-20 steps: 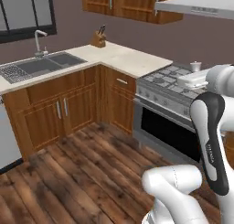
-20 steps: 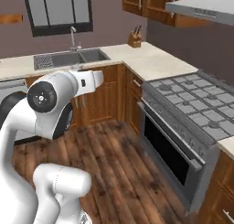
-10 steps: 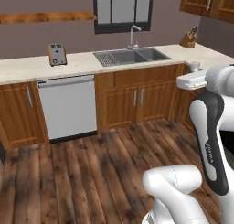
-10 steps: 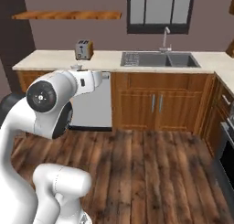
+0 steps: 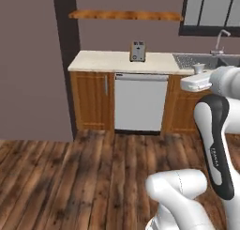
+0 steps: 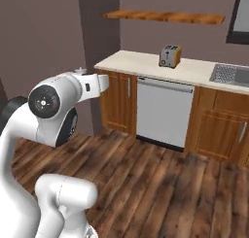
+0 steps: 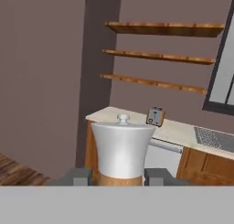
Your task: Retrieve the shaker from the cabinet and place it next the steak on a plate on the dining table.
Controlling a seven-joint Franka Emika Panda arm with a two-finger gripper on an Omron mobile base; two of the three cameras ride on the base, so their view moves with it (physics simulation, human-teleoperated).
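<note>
Shaker (image 7: 122, 154) is standing upright between the gripper (image 7: 122, 176) fingers (image 7: 78, 176), which are squeezing its brown base, white top pointing away, with no dining table in sight.

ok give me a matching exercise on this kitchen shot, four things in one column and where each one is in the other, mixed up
Things:
1. toaster
2. dishwasher
3. shaker
4. shelf

Places:
A. between the end effector's fingers
B. on the wall above the counter
C. standing on the counter top
D. under the counter, between wooden cabinet doors

Pairs: 1-C, 2-D, 3-A, 4-B
</note>
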